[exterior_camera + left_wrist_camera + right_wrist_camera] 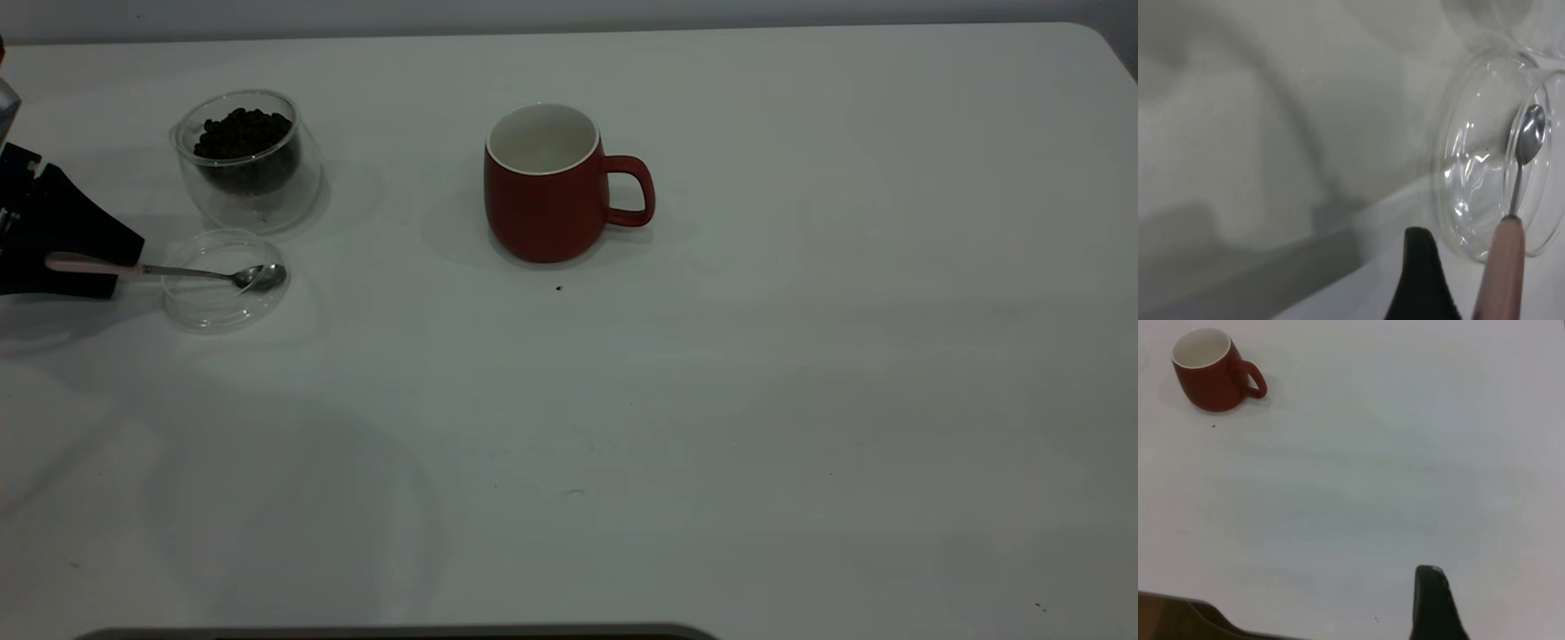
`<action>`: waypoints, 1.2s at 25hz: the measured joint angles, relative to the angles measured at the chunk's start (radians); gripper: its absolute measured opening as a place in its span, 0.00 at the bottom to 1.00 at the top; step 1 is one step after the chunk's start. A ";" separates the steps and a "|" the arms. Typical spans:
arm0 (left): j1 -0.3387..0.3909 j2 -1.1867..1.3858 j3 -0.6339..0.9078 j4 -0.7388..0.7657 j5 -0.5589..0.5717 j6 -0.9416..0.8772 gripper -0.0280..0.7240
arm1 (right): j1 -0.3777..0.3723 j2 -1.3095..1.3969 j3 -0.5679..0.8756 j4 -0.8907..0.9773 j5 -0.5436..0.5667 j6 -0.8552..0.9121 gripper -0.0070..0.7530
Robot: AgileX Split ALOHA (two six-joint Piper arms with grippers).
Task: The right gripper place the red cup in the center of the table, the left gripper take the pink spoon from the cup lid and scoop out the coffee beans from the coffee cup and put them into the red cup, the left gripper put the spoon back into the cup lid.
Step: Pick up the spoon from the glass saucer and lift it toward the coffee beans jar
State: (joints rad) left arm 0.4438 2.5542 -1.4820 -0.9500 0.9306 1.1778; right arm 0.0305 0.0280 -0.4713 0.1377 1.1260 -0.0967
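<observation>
Spoon: small teaspoon with a shiny metal bowl and pale pink handle, the pink spoon, lay across the cup lid, bowl resting at the lid's far rim, handle reaching out past the near rim toward the left gripper.
Lid: shallow round disc of clear glass or plastic, flat on the white table, just beside the coffee cup.
Left gripper: black tapered left gripper sat at the pink handle's end; whether its fingers had closed on the handle could not be told from either view.
Handling: the spoon looked light, stiff and slick; the pink handle was the sensible place to take hold, since it overhung the lid. A pinch near the tip would likely let it swivel.
Coffee cup: small clear double-walled glass coffee cup, heaped with dark coffee beans; fragile, probably easy to nudge.
Red cup: rounded dark red mug, the red cup, stood upright and empty near the table's middle.
Right gripper: the right gripper hung well apart from the mug; finger state could not be told.
</observation>
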 joint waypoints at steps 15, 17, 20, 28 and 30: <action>0.000 0.000 0.000 0.001 0.014 -0.001 0.40 | 0.000 0.000 0.000 0.000 0.000 0.000 0.67; 0.000 -0.001 0.000 -0.005 0.063 -0.001 0.28 | 0.000 0.000 0.000 0.000 0.000 0.000 0.67; 0.000 -0.020 0.000 -0.006 0.087 -0.004 0.18 | 0.000 0.000 0.000 0.000 0.000 0.000 0.67; 0.001 -0.104 0.000 0.049 0.079 -0.078 0.18 | 0.000 0.000 0.000 0.000 0.000 0.000 0.67; 0.001 -0.132 0.000 0.072 0.111 -0.084 0.18 | 0.000 0.000 0.000 0.000 0.000 0.000 0.67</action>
State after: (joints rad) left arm 0.4447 2.4222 -1.4825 -0.8781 1.0417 1.0937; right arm 0.0305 0.0280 -0.4713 0.1377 1.1260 -0.0967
